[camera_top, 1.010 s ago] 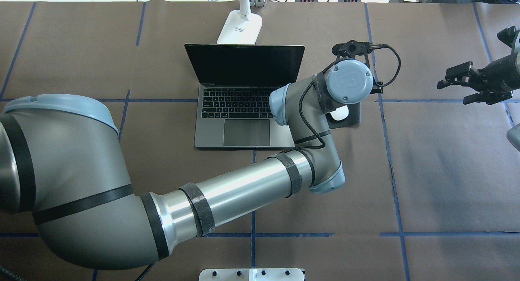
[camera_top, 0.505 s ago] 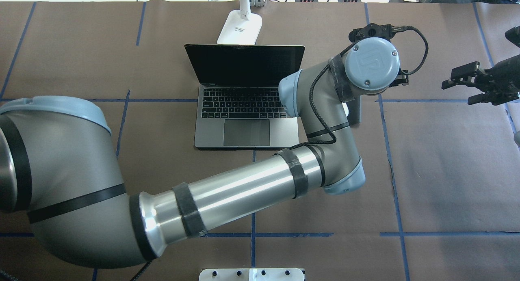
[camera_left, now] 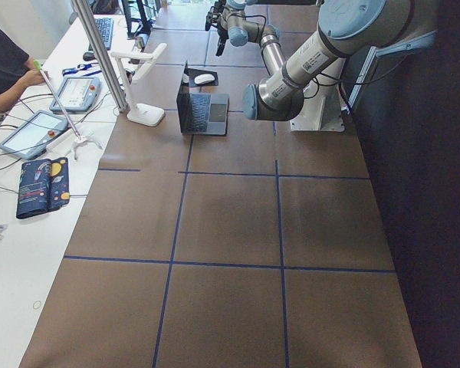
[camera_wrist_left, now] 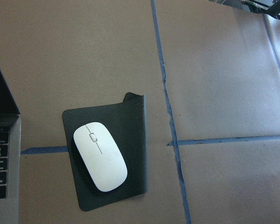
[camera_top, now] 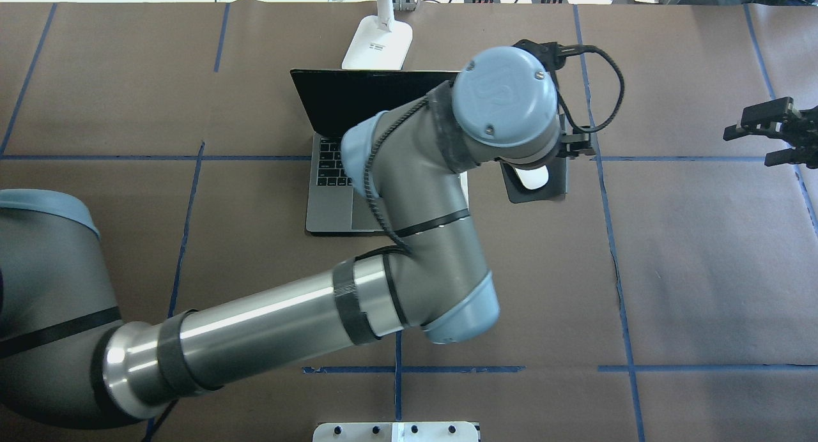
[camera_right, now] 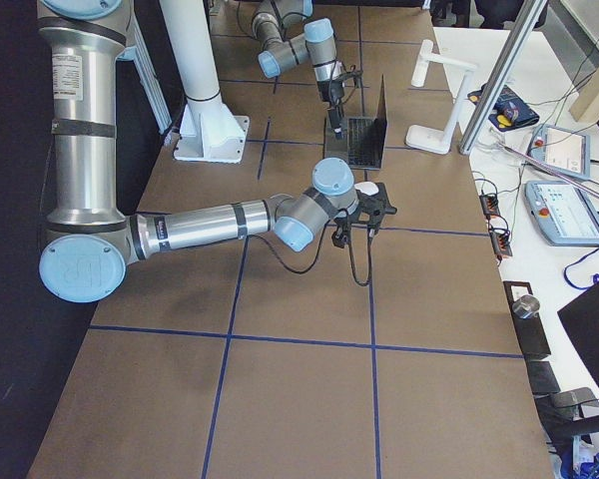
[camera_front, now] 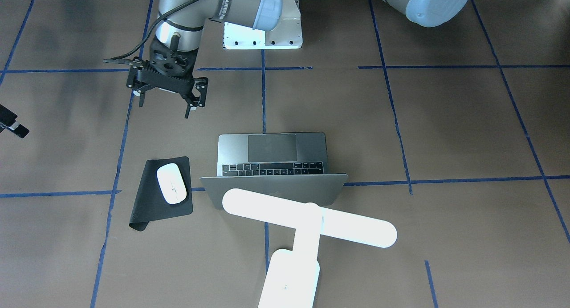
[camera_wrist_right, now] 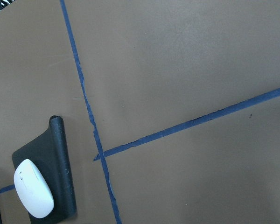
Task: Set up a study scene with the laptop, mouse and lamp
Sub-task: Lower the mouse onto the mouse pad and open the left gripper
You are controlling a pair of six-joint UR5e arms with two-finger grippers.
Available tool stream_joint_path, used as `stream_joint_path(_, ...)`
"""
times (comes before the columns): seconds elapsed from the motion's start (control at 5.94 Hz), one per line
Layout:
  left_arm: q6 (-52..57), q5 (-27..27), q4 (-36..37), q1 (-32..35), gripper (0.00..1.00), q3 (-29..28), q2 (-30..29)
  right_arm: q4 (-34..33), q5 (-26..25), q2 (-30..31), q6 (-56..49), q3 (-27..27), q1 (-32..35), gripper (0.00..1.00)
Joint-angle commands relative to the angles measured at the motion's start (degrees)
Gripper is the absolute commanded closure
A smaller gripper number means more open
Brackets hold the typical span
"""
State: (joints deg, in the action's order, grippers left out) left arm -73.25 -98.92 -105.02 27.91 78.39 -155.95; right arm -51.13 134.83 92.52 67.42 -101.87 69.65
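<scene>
The grey laptop (camera_front: 271,147) stands open mid-table, screen toward the robot; my left arm covers much of it (camera_top: 332,199) from overhead. The white mouse (camera_front: 171,183) (camera_wrist_left: 100,156) (camera_wrist_right: 33,193) lies on a black mouse pad (camera_front: 149,210) beside the laptop. Behind the lid stands the white lamp (camera_front: 311,221) (camera_top: 377,43). My left gripper (camera_front: 165,104) hangs open and empty in the air, apart from the mouse on the robot's side. The open right gripper (camera_top: 746,147) is far right, holding nothing.
The pad's far corner curls up (camera_wrist_left: 133,98). The white robot pedestal (camera_front: 262,32) sits at the table's near edge. A side bench (camera_left: 38,153) holds tablets and cables, with a person (camera_left: 0,69) beside it. Blue tape lines cross the brown table (camera_top: 703,269).
My left wrist has risen. The right gripper has drawn back toward the right edge. The mouse stays on the pad.
</scene>
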Motion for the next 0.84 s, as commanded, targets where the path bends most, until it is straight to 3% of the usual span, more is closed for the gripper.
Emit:
stream_joint_path(0.0, 1.61, -4.52, 3.32, 2.49, 0.0, 13.81, 11.99, -0.89, -1.4, 0.29, -6.21, -0.08, 0.92, 0.0)
stream_joint_path(0.51, 9.25, -5.75, 4.29, 5.48, 0.0, 24.83, 26.87, -6.42, -1.68, 0.73, -16.87, -0.08, 1.81, 0.0)
stream_joint_path(0.67, 12.84, -10.46, 4.9, 9.05, 0.0, 28.71, 30.76, -6.44, -1.68, 0.91, -17.58, -0.08, 1.81, 0.0)
